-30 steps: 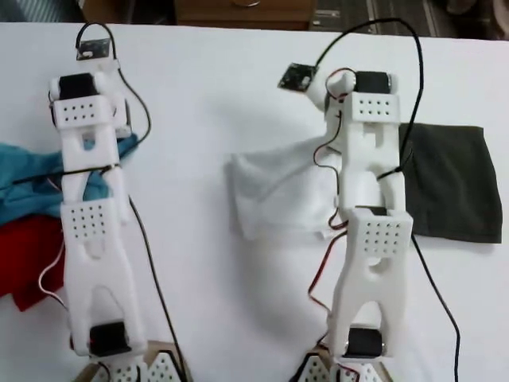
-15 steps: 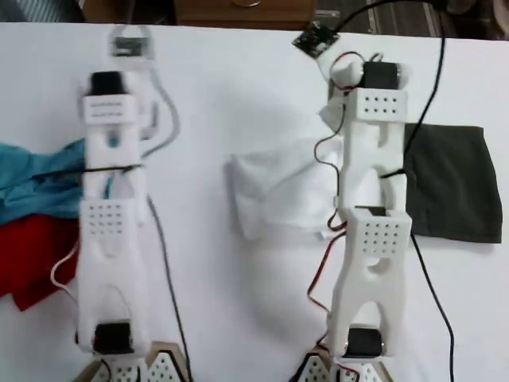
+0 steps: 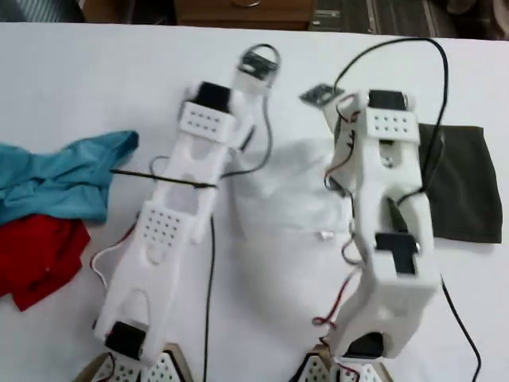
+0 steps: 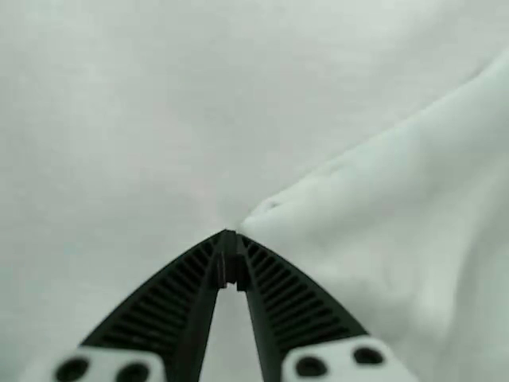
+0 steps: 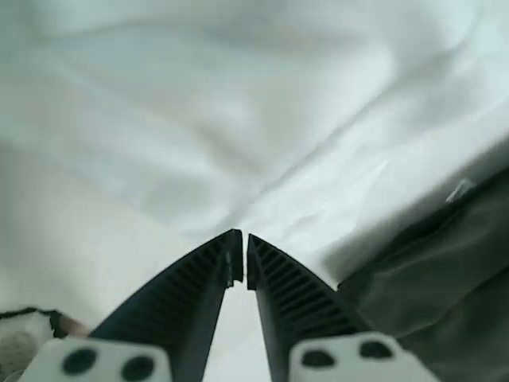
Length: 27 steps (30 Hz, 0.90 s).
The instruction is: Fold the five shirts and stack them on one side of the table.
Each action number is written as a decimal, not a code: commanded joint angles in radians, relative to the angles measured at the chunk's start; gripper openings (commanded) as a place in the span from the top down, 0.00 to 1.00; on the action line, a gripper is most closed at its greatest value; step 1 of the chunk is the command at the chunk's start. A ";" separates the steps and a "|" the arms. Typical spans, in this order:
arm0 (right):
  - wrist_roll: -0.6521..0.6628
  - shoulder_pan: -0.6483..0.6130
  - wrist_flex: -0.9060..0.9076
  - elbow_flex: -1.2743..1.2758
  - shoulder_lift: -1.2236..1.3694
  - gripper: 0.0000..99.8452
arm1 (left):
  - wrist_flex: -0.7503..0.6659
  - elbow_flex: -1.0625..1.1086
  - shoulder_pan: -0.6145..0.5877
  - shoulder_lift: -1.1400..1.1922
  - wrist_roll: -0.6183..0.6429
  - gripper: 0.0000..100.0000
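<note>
the left gripper (image 4: 231, 263) has its two ribbed black fingers pressed together at the tips. the tips sit right at a corner of the white shirt (image 4: 382, 223), and whether any cloth is caught between them cannot be told. around that corner lies the bare white table (image 4: 119, 95).

from above, the left arm (image 3: 171, 223) is stretched almost straight. it rises from its base at the 7 o'clock edge and leans toward 1 o'clock, its wrist over the white shirt's far 11 o'clock corner.

the right gripper (image 5: 241, 259) is drawn nearly closed, a thin slit left between the fingers and nothing gripped. it hangs over rumpled white cloth, close to the seam where the white shirt meets the dark grey shirt (image 5: 429, 286).

the right arm (image 3: 386, 183) stands up from its base at 5 o'clock, folded at the elbow, its forearm running toward 12 o'clock.

the white shirt (image 3: 278, 191) lies crumpled in the middle of the table, between the two arms, its longer spread running from 9 to 3 o'clock.

the dark grey shirt (image 3: 465, 183) lies flat at 3 o'clock, touching the white one, its edges square to the table.

at 9 o'clock a teal shirt (image 3: 64, 175) lies bunched, its long axis from 9 to 3 o'clock. a red shirt (image 3: 40, 255) touches it on the 6 o'clock side.
</note>
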 commanded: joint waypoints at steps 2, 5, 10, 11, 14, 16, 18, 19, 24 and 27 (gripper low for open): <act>0.031 0.047 -0.153 0.275 -0.242 0.98 | 0.012 -0.038 0.089 -0.021 -0.006 0.98; 0.031 0.071 -0.289 0.427 -0.252 0.98 | 0.006 -0.036 0.106 0.000 -0.006 0.98; 0.031 0.085 -0.449 0.582 -0.214 0.98 | -0.035 -0.039 0.103 0.101 -0.009 0.98; 0.031 0.084 -0.461 0.595 -0.206 0.98 | -0.048 -0.041 0.101 0.126 -0.009 0.98; 0.031 0.096 -0.466 0.608 -0.179 0.98 | -0.066 -0.047 0.101 0.176 -0.011 0.98; 0.038 0.140 -0.466 0.601 -0.171 0.98 | -0.060 -0.047 0.098 0.175 -0.021 0.98; 0.121 0.193 -0.466 0.583 -0.165 0.98 | -0.049 -0.047 0.095 0.167 -0.055 0.98; 0.175 0.217 -0.466 0.571 -0.163 0.98 | -0.041 -0.047 0.094 0.164 -0.074 0.98; 0.285 0.292 -0.466 0.479 -0.162 0.98 | -0.006 -0.047 0.089 0.163 -0.129 0.98; 0.282 0.292 -0.456 0.439 -0.171 0.98 | 0.011 -0.054 0.089 0.146 -0.129 0.98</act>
